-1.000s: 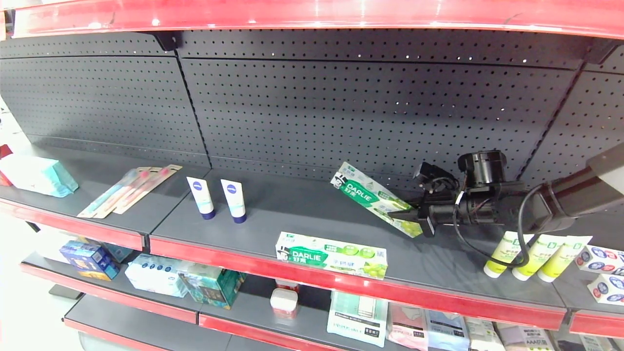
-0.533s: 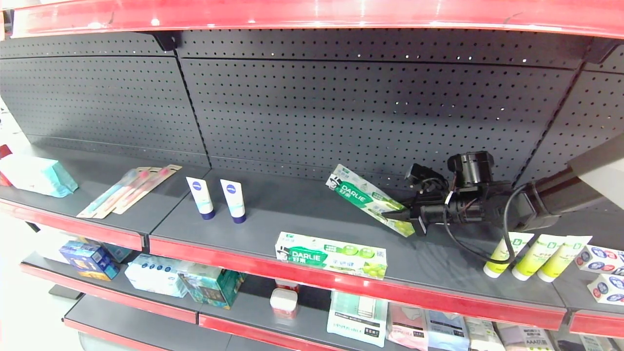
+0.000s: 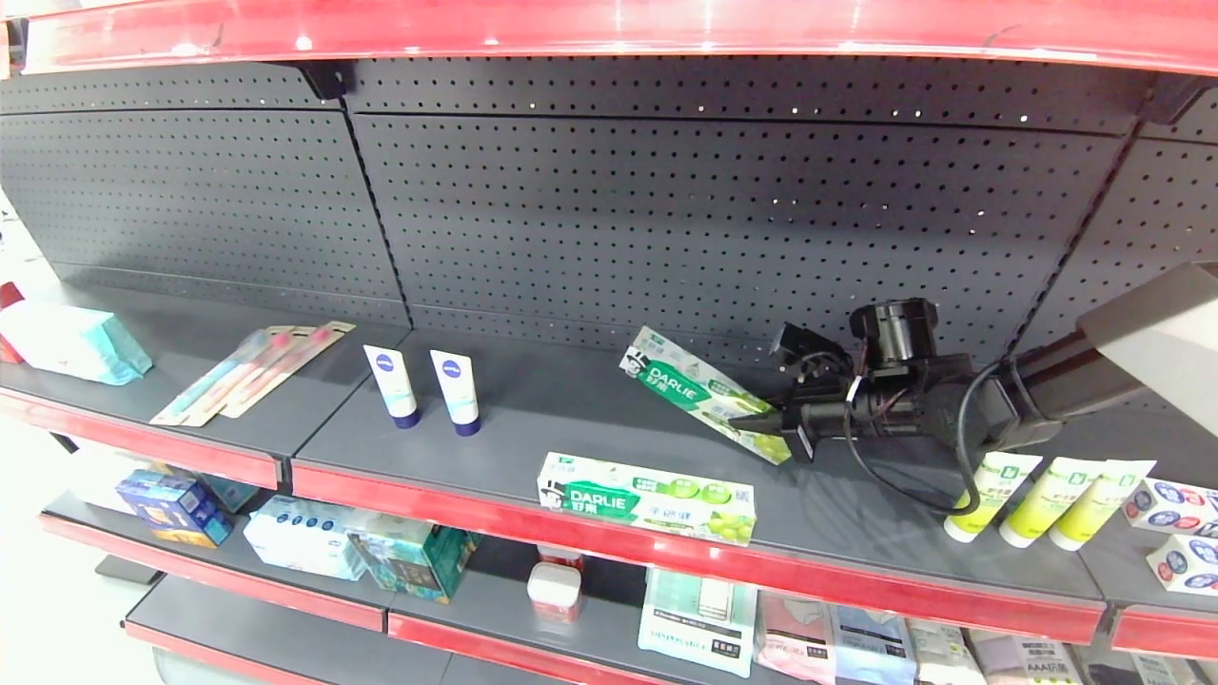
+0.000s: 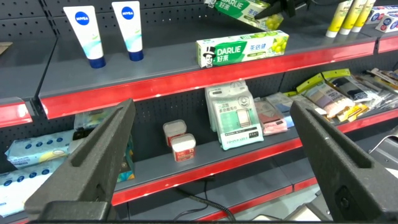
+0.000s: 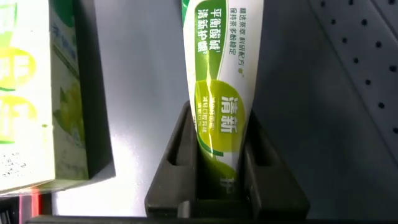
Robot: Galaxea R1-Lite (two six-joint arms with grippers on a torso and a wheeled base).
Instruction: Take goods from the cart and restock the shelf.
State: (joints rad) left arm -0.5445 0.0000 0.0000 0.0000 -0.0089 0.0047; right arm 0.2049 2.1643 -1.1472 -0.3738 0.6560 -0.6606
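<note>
Leftward along the dark grey metal shelf (image 3: 571, 409) the green-and-white cardboard toothpaste box (image 3: 699, 390) has been carried, tilted and pinched by the right gripper (image 3: 761, 428). Its near end is hidden between the fingers (image 5: 177, 155). The left gripper (image 4: 211, 109) is spread wide. A black perforated back panel (image 3: 666, 209) is seen behind.

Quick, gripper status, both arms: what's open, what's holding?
Left gripper: open, holding nothing.
Right gripper: closed on the end of a toothpaste box, above the shelf.
</note>
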